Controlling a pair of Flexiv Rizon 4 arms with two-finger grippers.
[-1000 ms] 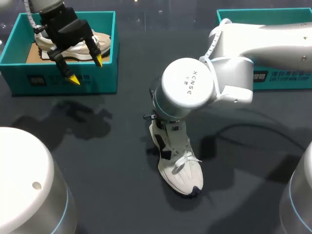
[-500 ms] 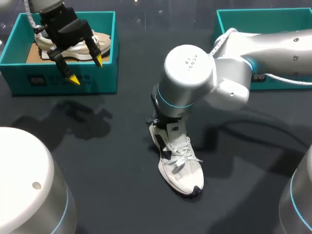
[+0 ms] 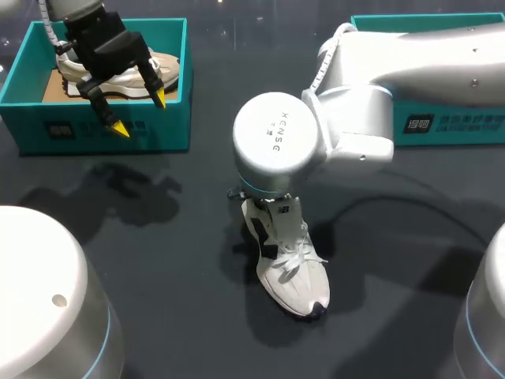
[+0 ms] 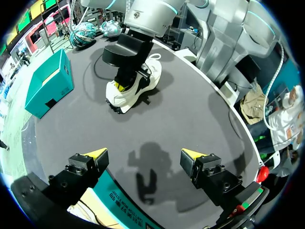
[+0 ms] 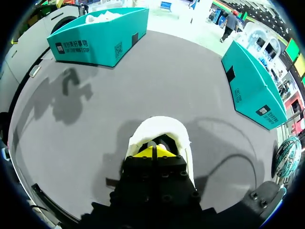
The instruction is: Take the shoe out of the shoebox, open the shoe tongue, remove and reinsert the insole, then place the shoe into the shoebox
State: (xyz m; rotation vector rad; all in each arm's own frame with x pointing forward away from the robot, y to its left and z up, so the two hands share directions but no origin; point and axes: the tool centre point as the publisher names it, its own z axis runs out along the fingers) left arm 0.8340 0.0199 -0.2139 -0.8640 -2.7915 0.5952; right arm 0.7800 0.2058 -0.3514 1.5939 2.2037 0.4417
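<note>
The right end effector [image 5: 153, 151] has its tips pressed together inside the white sneaker [image 3: 288, 264], which stands mid-tabletop [image 3: 158, 260]. Risk: withdrawal may drag or topple the unrestrained sneaker. The left end effector [image 3: 140, 112] is spread above the shoebox [image 3: 102, 130].

Counter [image 3: 158, 260]: dark grey; I see no pattern on it.
Shoe [image 3: 288, 264] on the counter: white, with black side panels, white laces and a dark toe tip.
Shoebox [image 3: 158, 130]: teal, with dark print and a dark label on its side, and a brown card floor inside.
Second shoe [image 3: 170, 61], in that shoebox: cream and beige.
Second box [image 3: 458, 126]: the same teal; I note dark print.
Left gripper [image 3: 140, 112]: black, with bright yellow tips.
Right arm [image 3: 276, 142]: white, with a pale blue ring.
</note>
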